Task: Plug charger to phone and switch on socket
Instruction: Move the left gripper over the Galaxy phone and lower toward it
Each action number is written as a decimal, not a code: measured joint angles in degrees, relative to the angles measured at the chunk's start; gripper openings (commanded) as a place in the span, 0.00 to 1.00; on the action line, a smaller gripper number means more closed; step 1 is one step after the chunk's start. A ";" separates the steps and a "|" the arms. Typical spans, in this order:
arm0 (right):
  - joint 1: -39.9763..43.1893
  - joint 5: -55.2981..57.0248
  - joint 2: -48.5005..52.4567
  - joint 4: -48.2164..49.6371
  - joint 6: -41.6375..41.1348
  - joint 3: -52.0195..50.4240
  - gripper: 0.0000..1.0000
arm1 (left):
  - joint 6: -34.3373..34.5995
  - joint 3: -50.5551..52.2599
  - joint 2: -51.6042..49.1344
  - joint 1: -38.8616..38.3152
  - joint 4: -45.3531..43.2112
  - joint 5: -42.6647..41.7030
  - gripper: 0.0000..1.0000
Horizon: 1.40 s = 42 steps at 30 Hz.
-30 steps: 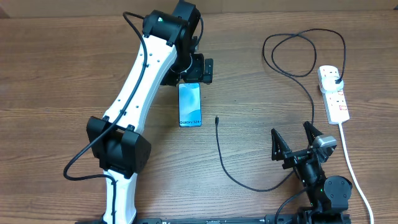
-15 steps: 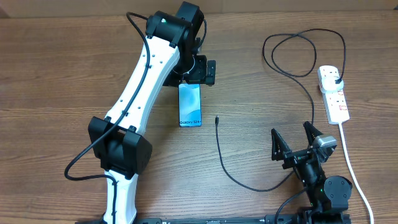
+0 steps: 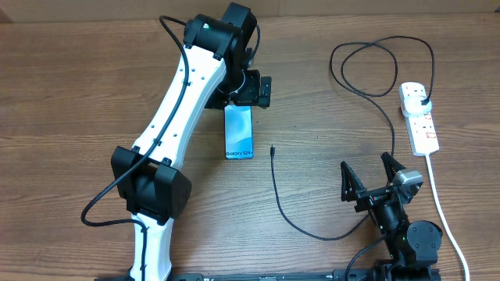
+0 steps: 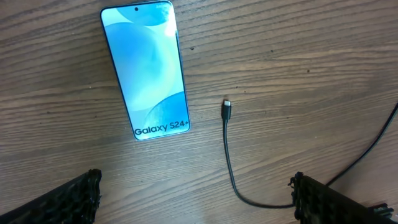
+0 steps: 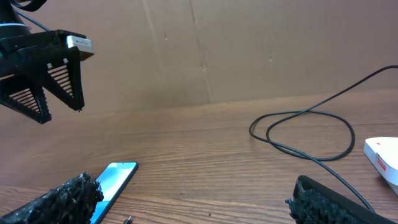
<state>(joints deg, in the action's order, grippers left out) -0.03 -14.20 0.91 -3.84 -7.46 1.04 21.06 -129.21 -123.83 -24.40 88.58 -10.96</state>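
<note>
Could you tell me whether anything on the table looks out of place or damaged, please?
Nothing looks damaged or spilled. The phone lies flat, screen up. The charger is the only loose end: its connector tip lies bare on the table beside the phone, not touching it, while its plug sits at the socket.

Phone (image 3: pixel 239 131): slim rectangle, dark thin frame, light-blue screen lit. It lies flat and face up on the worktop (image 3: pixel 78 78), about midway between the left and right edges and closer to the far edge. The "Galaxy S24+" end points toward the near edge.

Charger (image 3: pixel 273 168): thin black cable. Its connector tip (image 3: pixel 272 148) lies loose just right of the phone's lettered end, unplugged. The cable curves toward the near edge, then runs back and loops near the far right corner.

Socket (image 3: pixel 419 117): white strip along the right edge. The charger's plug (image 3: pixel 422 97) is seated at its far end. Switch positions cannot be read.
</note>
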 measured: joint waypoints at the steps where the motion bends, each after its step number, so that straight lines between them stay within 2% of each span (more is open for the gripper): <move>1: 0.00 0.00 0.00 0.00 0.00 0.00 1.00 | 0.00 0.00 0.00 0.00 0.00 0.00 1.00; 29: 0.00 0.02 0.00 -0.02 0.00 0.00 1.00 | 0.33 0.00 0.00 0.00 0.00 -0.02 1.00; 35: 0.00 0.00 0.00 -0.04 0.00 0.00 1.00 | 3.72 1.07 0.00 -0.72 -3.45 -0.02 1.00; 42: 0.00 0.00 0.00 -0.02 0.00 0.00 1.00 | 10.62 9.22 -0.04 -1.88 -6.73 3.32 1.00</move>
<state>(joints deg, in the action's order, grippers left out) -0.03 -14.20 0.91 -3.86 -7.46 1.04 31.68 -119.98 -123.87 -26.28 81.84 -7.64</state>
